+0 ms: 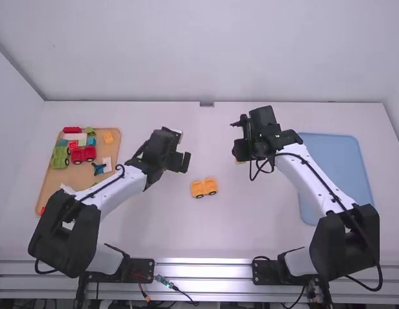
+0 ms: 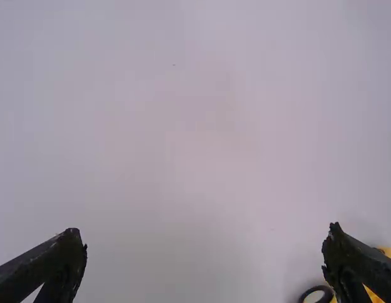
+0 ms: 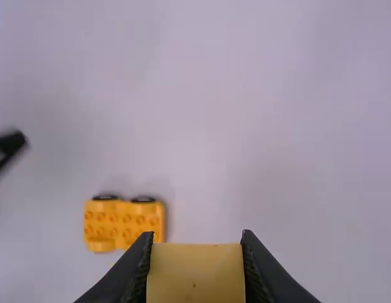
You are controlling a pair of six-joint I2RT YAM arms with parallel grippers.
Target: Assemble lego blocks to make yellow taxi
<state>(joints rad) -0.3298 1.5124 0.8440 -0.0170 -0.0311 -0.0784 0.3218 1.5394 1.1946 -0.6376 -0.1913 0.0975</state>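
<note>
Yellow taxi base (image 1: 204, 187), high view: wheeled, between left gripper (image 1: 182, 149) and right gripper (image 1: 241, 153), nearer the camera than either. Left wrist view: left gripper's fingers (image 2: 68, 259) wide apart, empty; base partly behind one. Right wrist view: right gripper closed on a yellow block (image 3: 195, 271); stacking is apparently in hand, next requiring alignment over the base's studs (image 3: 127, 219), then pressing

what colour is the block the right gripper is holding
Yellow; the block between the right gripper's fingers shows best in the right wrist view.
</note>
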